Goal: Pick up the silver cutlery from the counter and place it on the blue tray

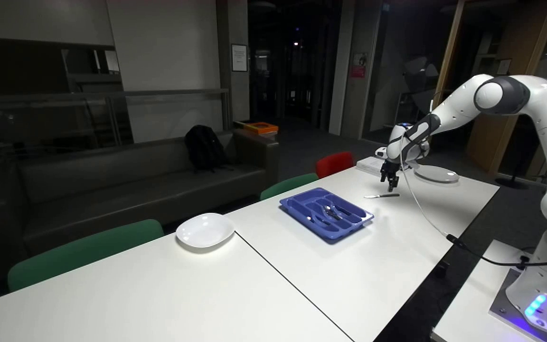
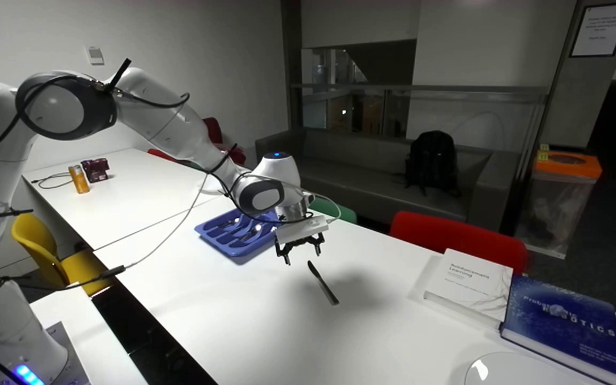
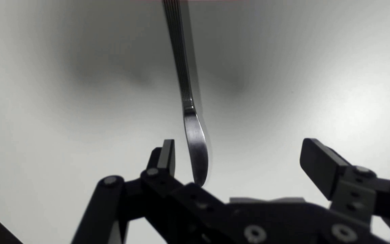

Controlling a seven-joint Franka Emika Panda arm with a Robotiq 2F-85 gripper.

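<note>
One silver knife (image 3: pixel 187 98) lies flat on the counter (image 1: pixel 193 294), set in from the long edge facing the sofa (image 1: pixel 102 166). One gripper (image 3: pixel 239 154) hangs above the knife with its two fingers spread well apart; in the wrist view the blade shows between them, nearer one than the other, while the handle runs out of sight at the top.

One blue tray (image 1: pixel 344 229) rests near the sofa-side edge, apart from the knife. It carries at least two pieces of cutlery (image 1: pixel 333 213), too small to count exactly. One dark seam (image 1: pixel 278 271) crosses the counter, and on its far side from the tray, at the sofa-side edge, sits one white plate (image 1: pixel 205 230).

At the sofa-side corner nearest the knife, an exterior view gives two books: one white book (image 2: pixel 471 280), one blue book (image 2: pixel 570 331). Near them, by the short end edge, is one pale plate (image 1: pixel 436 174). Toward the counter's opposite end, nearer the edge on the robot arm's (image 2: pixel 166 120) side, stand one orange can (image 2: pixel 78 179) and one dark red object (image 2: pixel 95 170). One black backpack (image 1: pixel 204 148) sits on the sofa.
</note>
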